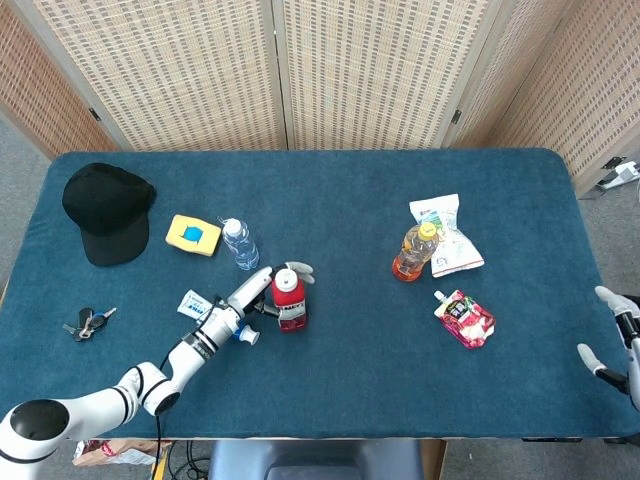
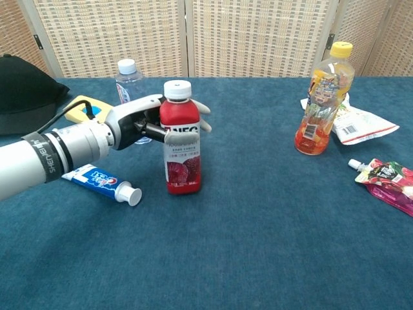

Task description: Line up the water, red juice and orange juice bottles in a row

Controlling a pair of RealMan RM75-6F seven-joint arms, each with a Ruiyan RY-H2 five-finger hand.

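Observation:
The red juice bottle [image 1: 288, 299] [image 2: 181, 139] stands upright on the blue table, left of centre. My left hand [image 1: 252, 290] [image 2: 139, 119] reaches in from the left and grips it just under the white cap, with fingers [image 2: 203, 108] wrapped round its far side. Behind it and slightly left stands the clear water bottle [image 1: 240, 243] [image 2: 128, 81]. Well to the right, the orange juice bottle [image 1: 414, 251] [image 2: 321, 100] with a yellow cap stands upright. My right hand [image 1: 615, 340] hangs at the table's right edge, fingers apart, holding nothing.
A toothpaste tube [image 1: 196, 304] [image 2: 103, 182] lies under my left forearm. A yellow sponge [image 1: 193, 234], black cap [image 1: 107, 210] and keys [image 1: 88, 322] sit at the left. A white snack bag [image 1: 447, 235] and a red pouch [image 1: 465, 318] lie near the orange juice.

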